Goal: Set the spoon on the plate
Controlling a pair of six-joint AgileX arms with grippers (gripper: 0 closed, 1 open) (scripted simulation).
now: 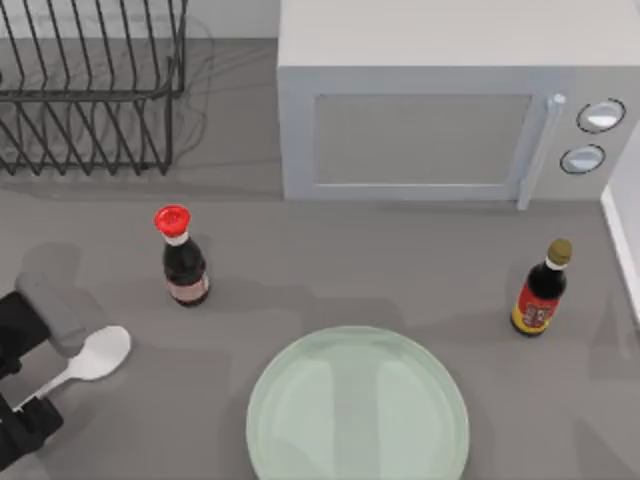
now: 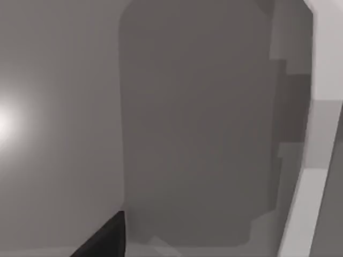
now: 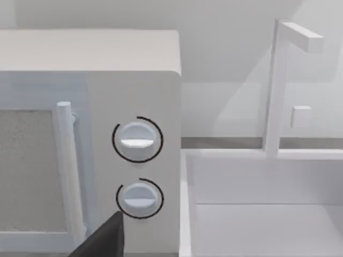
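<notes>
The white spoon (image 1: 92,358) lies on the grey table at the far left, its bowl pointing toward the middle and its slim handle running down-left. My left gripper (image 1: 32,385) is at the left edge, open, with one dark finger on each side of the handle's end. The pale green plate (image 1: 300,440) sits at the front centre, well to the right of the spoon, with nothing on it. My right arm is parked off to the right, its wrist view facing the microwave (image 3: 107,107) and a white sink (image 3: 257,214).
A red-capped dark sauce bottle (image 1: 183,258) stands between spoon and plate, a little farther back. Another bottle with a red and yellow label (image 1: 541,290) stands at the right. A microwave (image 1: 440,110) and a wire dish rack (image 1: 90,90) line the back.
</notes>
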